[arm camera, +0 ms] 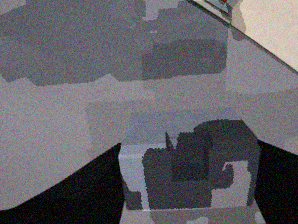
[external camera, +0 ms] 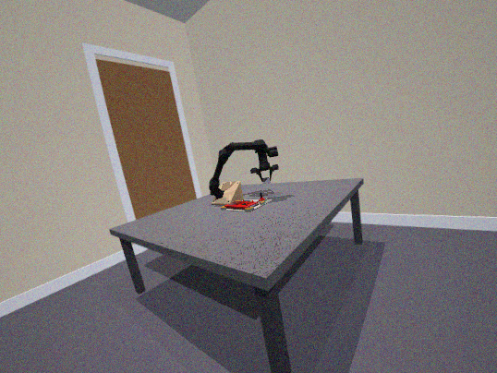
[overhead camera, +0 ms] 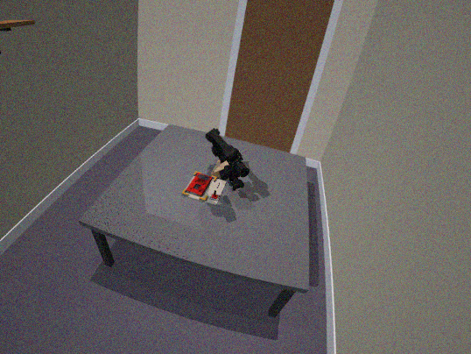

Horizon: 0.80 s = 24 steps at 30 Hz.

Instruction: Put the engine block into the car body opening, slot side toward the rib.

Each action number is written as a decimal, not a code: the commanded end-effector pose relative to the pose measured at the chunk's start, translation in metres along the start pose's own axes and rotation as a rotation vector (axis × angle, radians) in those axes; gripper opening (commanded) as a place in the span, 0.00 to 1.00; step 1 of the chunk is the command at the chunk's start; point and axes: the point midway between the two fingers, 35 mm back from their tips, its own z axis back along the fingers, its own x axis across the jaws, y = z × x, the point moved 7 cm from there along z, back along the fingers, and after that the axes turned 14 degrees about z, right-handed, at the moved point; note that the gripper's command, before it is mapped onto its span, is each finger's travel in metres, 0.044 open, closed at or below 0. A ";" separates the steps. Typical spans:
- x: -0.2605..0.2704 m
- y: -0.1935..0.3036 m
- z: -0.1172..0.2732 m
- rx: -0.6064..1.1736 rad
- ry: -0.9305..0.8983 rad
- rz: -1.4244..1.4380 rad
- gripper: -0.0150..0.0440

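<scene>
My gripper [external camera: 266, 179] [arm camera: 190, 150] is shut on the grey engine block [arm camera: 190, 195] [external camera: 267, 182] and holds it above the grey table, beside the light board. In the wrist view the block fills the space between the two black fingers; patchy shadow hides its slot. The red car body [overhead camera: 193, 188] [external camera: 237, 205] lies flat on the table, with yellow pieces at its corners and a dark patch near its middle. The rib is too small to make out. Only the board's edge and a trace of red show at the wrist view's upper right.
A light board [overhead camera: 216, 187] [arm camera: 272, 32] adjoins the car body. A small red piece [overhead camera: 214, 197] [external camera: 262, 199] with a dark upright part is at its near end. A wooden wedge [overhead camera: 220, 168] [external camera: 232, 193] stands behind the car body, near the arm's base.
</scene>
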 end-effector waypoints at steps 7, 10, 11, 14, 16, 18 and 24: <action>-0.008 -0.031 -0.002 0.286 -0.076 -0.002 0.25; -0.010 -0.041 -0.006 0.385 -0.100 0.000 0.25; -0.011 -0.044 -0.007 0.418 -0.107 0.000 0.25; -0.013 -0.054 -0.012 0.517 -0.134 0.001 0.25; -0.015 -0.060 -0.015 0.582 -0.156 0.000 0.25; -0.016 -0.064 -0.017 0.623 -0.172 -0.001 0.25; -0.016 -0.065 -0.017 0.629 -0.174 -0.001 0.25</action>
